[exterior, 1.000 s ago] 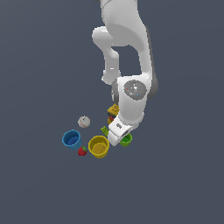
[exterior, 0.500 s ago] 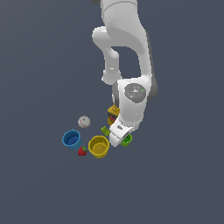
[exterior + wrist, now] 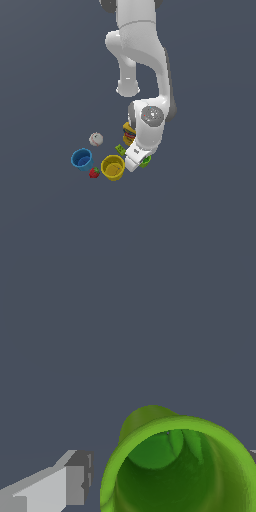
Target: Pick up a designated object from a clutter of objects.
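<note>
- Gripper (image 3: 136,163) is low in the clutter, lower centre of the exterior view. In the wrist view one grey finger (image 3: 75,483) shows at lower left and only a sliver of the other at the right edge. The jaws stand wide, one on each side of the green cup (image 3: 177,466), with a visible gap on the left side.
- Green cup sits upright at lower right of the wrist view, mouth toward the camera. In the exterior view only a green sliver (image 3: 145,160) shows beside the hand.
- My read: the step in hand is the final approach, with the grasp not yet made. Next I would close squarely on the cup wall, then lift straight.
- Yellow cup (image 3: 113,167) sits just beside the hand, on the exterior view's left. Tiny green block (image 3: 120,149) and yellow figure (image 3: 129,134) are close above.
- Blue cup (image 3: 81,159), strawberry (image 3: 94,172) and white ball (image 3: 96,139) lie further left, apart from the hand.
- No brand, label or writing readable anywhere.
</note>
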Available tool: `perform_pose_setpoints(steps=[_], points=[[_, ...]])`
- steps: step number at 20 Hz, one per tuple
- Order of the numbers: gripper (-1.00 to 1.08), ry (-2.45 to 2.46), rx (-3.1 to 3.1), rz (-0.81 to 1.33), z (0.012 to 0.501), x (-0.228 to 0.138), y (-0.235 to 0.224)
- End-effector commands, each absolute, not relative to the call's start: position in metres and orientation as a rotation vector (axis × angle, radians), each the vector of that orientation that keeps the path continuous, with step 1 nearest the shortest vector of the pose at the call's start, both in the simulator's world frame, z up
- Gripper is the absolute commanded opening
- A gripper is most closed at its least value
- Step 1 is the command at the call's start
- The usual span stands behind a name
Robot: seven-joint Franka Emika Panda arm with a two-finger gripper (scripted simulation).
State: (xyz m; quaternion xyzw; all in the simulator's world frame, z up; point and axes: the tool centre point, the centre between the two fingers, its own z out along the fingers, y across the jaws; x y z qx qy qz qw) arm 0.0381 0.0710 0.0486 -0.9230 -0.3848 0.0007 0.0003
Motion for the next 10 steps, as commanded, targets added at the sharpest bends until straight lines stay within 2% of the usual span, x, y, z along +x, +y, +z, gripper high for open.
perform_pose_setpoints(steps=[1,3,4,10], points=[[1.00,-1.209,-2.899,0.000,0.0434,0.0390,0.0710],[1.00,-1.209,-2.899,0.000,0.0425,0.0393,0.0710],[-1.00,-1.209,-2.899,0.000,0.0425,0.0393,0.0710],[-1.00,-1.209,-2.899,0.000,0.0425,0.0393,0.0710]])
